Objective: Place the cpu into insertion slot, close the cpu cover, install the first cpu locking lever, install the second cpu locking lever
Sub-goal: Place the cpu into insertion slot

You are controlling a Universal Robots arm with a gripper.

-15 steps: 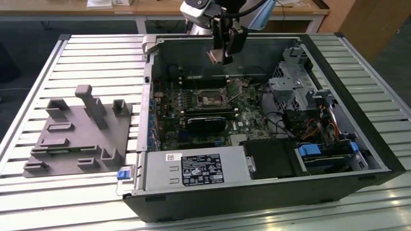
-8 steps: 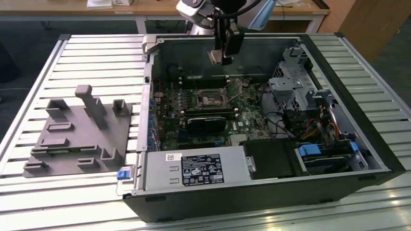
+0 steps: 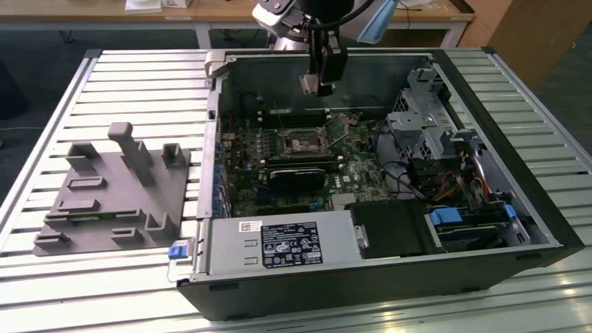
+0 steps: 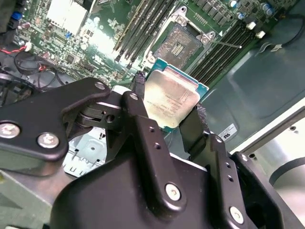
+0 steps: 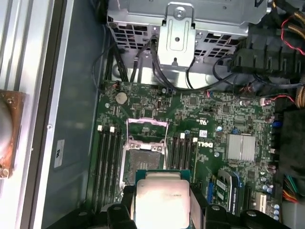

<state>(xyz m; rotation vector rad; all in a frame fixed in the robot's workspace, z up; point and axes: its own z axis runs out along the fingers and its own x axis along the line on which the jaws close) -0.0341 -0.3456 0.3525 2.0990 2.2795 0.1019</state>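
CPU is where your attention belongs: the gripper pinches it by two opposite edges between its black fingers, with the dull silver top facing the camera in both wrist views. In the exterior view you see the gripper in the upper middle of the frame, hanging over the far part of the open computer case, with the chip held in the air and not seated. The insertion slot lies lower in that frame, near the middle of the green motherboard, apart from the chip. In the first wrist view the slot shows its dark centre bare, and the cpu cover stands swung open at the slot's far edge as a thin silver frame. Long black memory slots run just beside the socket on both flanks. On the exterior view's left, a grey fixture rests on the slatted surface, well apart from the case.
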